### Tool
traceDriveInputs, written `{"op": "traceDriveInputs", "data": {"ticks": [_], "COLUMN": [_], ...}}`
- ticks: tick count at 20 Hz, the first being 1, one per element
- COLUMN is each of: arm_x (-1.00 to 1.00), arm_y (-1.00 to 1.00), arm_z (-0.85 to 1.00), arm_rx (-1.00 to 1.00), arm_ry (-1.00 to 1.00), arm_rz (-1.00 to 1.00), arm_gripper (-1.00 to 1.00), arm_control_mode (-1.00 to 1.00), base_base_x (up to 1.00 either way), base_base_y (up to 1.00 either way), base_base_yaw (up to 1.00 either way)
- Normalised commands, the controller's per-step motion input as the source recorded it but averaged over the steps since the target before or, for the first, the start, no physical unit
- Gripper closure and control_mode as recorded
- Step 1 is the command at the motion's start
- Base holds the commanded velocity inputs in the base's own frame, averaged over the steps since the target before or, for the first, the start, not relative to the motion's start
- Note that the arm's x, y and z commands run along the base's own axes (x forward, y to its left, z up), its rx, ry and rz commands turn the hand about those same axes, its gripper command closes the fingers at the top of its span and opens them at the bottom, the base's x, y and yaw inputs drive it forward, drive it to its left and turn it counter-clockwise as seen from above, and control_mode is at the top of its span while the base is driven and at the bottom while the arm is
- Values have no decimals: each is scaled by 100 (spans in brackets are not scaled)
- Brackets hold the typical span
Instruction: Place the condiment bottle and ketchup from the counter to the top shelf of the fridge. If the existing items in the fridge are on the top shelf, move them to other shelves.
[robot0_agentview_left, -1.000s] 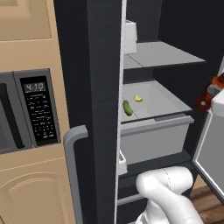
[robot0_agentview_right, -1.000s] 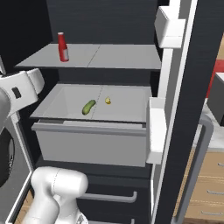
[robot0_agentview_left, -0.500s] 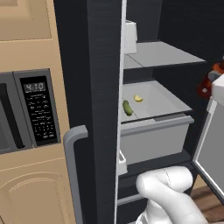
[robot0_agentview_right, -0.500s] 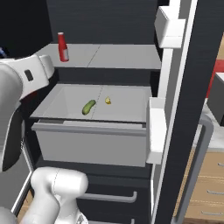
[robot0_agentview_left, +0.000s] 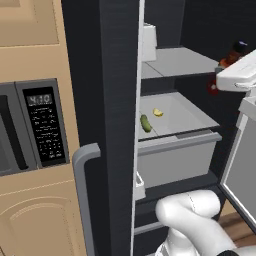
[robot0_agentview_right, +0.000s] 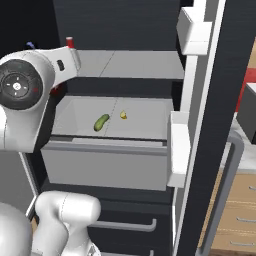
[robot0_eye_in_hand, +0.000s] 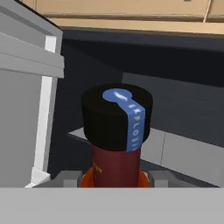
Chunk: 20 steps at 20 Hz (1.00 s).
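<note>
My gripper (robot0_eye_in_hand: 113, 177) is shut on the condiment bottle (robot0_eye_in_hand: 117, 131), whose black cap fills the middle of the hand view. In the left base view the bottle (robot0_agentview_left: 235, 53) sits above my white hand at the right edge, level with the top shelf (robot0_agentview_left: 180, 62) of the open fridge (robot0_agentview_left: 120, 100). The ketchup (robot0_agentview_right: 70, 43) stands at the left of the top shelf (robot0_agentview_right: 135, 65), and my arm hides most of it. The green pickle (robot0_agentview_right: 101, 122) and the yellow wedge (robot0_agentview_right: 123, 115) lie on the shelf below.
A grey drawer (robot0_agentview_left: 175, 160) juts out under the lower shelf. White door bins (robot0_agentview_right: 182, 150) hang on the open door to the right. A microwave (robot0_agentview_left: 35, 125) is set in the tan cabinet at the left. Tan drawers (robot0_agentview_right: 245, 215) stand beyond the door.
My arm has carried the bottle further towards the fridge's top shelf. In the right base view the arm has swung across and now covers most of the ketchup.
</note>
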Motion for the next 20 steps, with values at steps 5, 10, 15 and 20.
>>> {"op": "traceDriveInputs", "data": {"ticks": [5,10,15,20], "arm_x": [93,92,87,70], "arm_y": [0,0,-2,-12], "arm_z": [0,0,-2,-10], "arm_rx": [0,0,0,0], "arm_ry": [0,0,6,17], "arm_rz": [0,0,0,0], "arm_gripper": [100,100,100,100], "arm_control_mode": [-100,-100,-100,-100], "base_base_x": [0,0,0,0], "base_base_y": [0,0,0,0], "base_base_yaw": [0,0,0,0]}}
